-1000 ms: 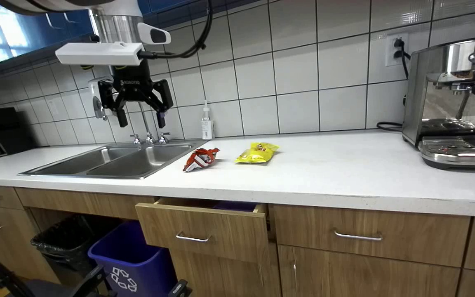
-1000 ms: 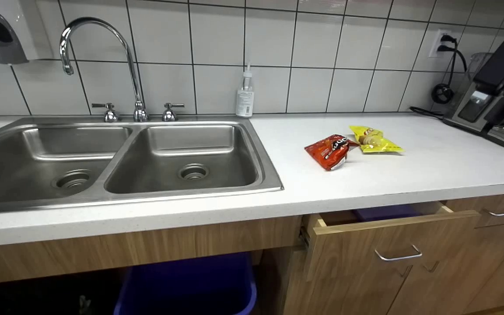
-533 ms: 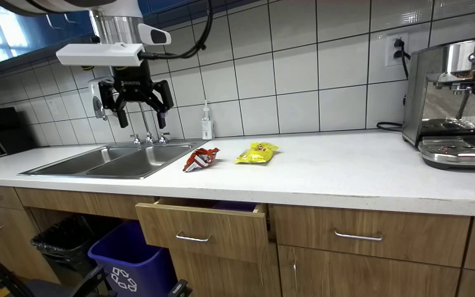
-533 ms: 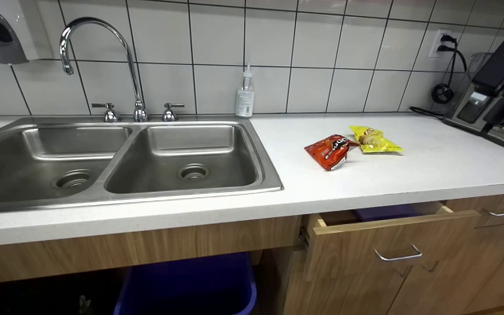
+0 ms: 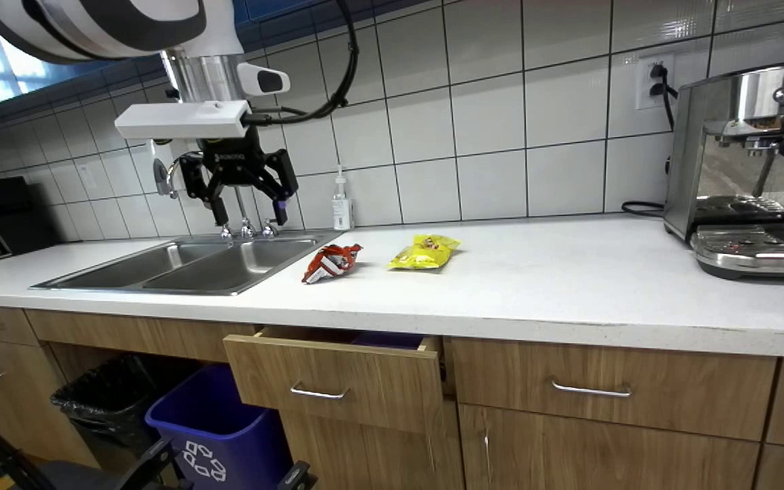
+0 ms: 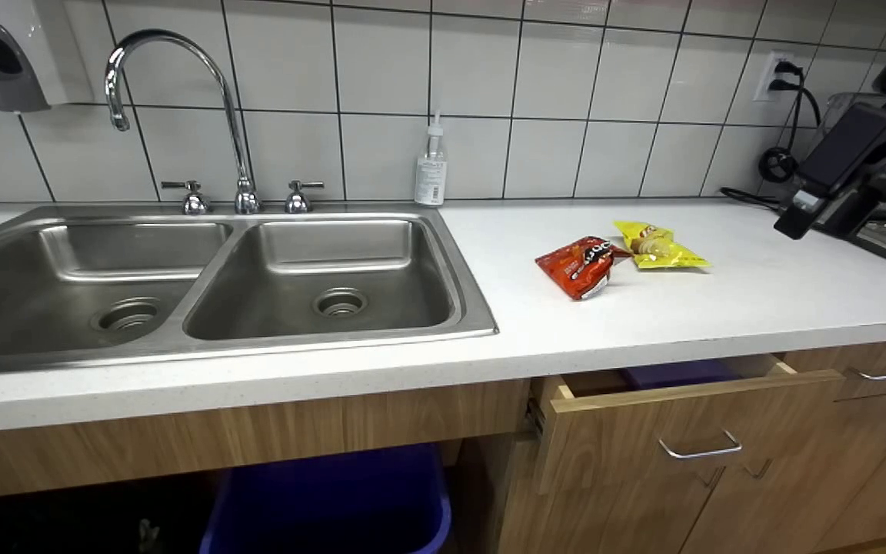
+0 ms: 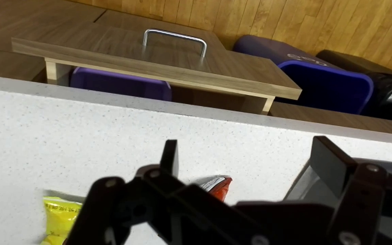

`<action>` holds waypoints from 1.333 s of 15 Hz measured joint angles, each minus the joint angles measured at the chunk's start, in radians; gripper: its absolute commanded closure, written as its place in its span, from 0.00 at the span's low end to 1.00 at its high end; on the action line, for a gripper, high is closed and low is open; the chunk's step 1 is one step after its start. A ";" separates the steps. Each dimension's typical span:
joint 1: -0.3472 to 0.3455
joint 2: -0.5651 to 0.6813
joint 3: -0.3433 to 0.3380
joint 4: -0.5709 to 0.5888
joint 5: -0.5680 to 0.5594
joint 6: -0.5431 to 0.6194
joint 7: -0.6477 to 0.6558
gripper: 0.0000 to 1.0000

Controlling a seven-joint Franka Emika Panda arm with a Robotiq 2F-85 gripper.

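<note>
A: Why does the gripper (image 5: 250, 216) stand so wide?

B: We see nothing between its fingers (image 7: 332, 166), so they have nothing to squeeze. It hangs in the air, touching nothing that we can make out.

A: And where do we find the red bag (image 6: 580, 268)?

B: On the counter (image 5: 535, 272), to the side of the sink (image 6: 474, 314). In the wrist view part of it shows in the gap between the fingers; the gripper itself hides the rest. It sits rumpled and a little tilted, we suppose because a soft bag has no firm base.

A: The yellow bag (image 5: 426, 252)?

B: Near the red bag, farther from the sink. An exterior view shows counter between them, so we call them apart.

A: Why is the drawer (image 5: 337, 378) out?

B: We can't say for certain. Jutting past the counter's edge, it bares a purple bin (image 7: 124, 81) that the counter would otherwise cover.

A: And the pump bottle (image 6: 431, 175)?

B: Upright at the back, just beside the sink; we'd guess it is kept within reach of the tap (image 6: 248, 198) for washing hands.
</note>
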 measured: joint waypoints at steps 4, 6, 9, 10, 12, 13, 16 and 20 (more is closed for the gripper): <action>0.000 0.052 0.001 -0.009 0.000 0.061 0.007 0.00; 0.000 0.079 0.001 -0.011 0.000 0.091 0.011 0.00; 0.000 0.118 0.001 -0.014 0.001 0.137 0.023 0.00; 0.000 0.130 0.001 -0.015 0.001 0.153 0.028 0.00; -0.001 0.156 0.002 -0.016 0.001 0.184 0.039 0.00; -0.001 0.171 0.005 -0.016 0.001 0.201 0.044 0.00; -0.004 0.211 0.013 -0.016 0.000 0.242 0.067 0.00; -0.016 0.260 0.024 -0.016 0.000 0.276 0.096 0.00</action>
